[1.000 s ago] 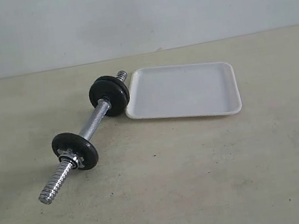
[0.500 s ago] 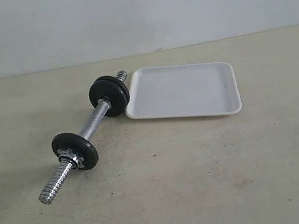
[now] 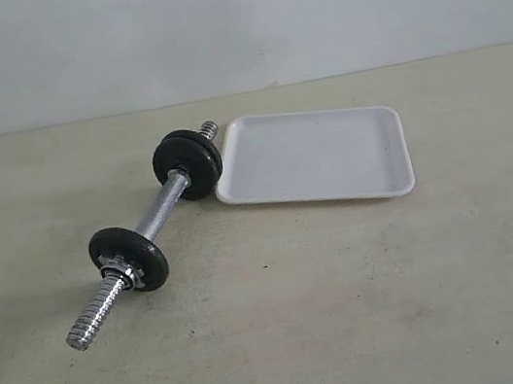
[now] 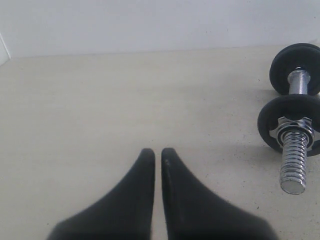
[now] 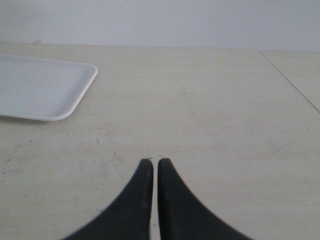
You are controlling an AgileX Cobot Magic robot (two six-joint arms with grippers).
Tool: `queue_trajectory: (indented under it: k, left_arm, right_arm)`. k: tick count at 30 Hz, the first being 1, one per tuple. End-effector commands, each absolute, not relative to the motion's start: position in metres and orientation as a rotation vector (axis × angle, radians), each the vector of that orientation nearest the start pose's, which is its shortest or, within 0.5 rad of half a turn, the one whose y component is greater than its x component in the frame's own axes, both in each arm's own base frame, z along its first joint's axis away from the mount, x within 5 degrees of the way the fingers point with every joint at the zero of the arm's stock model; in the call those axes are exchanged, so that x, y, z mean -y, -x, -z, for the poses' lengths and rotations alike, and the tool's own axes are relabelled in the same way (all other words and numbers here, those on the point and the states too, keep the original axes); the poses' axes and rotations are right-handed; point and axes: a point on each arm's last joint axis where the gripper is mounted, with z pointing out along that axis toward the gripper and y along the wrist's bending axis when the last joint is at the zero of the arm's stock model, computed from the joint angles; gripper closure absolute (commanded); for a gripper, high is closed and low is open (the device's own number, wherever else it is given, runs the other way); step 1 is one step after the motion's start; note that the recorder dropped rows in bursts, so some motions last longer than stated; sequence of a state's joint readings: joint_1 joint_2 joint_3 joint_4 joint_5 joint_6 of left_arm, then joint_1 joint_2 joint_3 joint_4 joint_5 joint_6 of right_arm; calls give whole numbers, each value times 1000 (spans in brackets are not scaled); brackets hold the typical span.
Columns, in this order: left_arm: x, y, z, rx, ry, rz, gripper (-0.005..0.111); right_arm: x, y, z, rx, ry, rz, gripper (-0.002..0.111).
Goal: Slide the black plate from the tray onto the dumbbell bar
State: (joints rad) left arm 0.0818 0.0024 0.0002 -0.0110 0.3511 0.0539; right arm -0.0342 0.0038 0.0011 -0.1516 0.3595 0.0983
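Note:
The chrome dumbbell bar (image 3: 163,208) lies on the table, left of the white tray (image 3: 314,155). One black disc (image 3: 138,251) sits on its near end behind a collar nut. A thicker black stack (image 3: 194,158) sits on the far end next to the tray's corner. The tray holds nothing, so the black plate shows only as one of the discs on the bar; I cannot tell which. Neither gripper appears in the exterior view. My left gripper (image 4: 158,151) is shut and empty over bare table, with the bar's threaded end (image 4: 294,160) off to one side. My right gripper (image 5: 152,161) is shut and empty, apart from the tray (image 5: 40,87).
A pale wall runs behind the beige table. A seam in the table surface (image 5: 290,80) shows in the right wrist view. Bare tabletop spreads in front of the bar and tray.

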Motion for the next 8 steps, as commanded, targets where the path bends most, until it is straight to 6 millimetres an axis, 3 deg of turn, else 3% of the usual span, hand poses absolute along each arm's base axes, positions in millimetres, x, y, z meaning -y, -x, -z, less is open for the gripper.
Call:
queue_trajectory:
  k: [1,8]
  left_arm:
    - [-4,-53,-182,-1833,49,-74,102]
    - [-4,-53,-182,-1828,49,-74,102]
  right_arm:
    - [7,-53,-182,-1835,-27,116,107]
    - [7,-53,-182,-1835,-27,116,107]
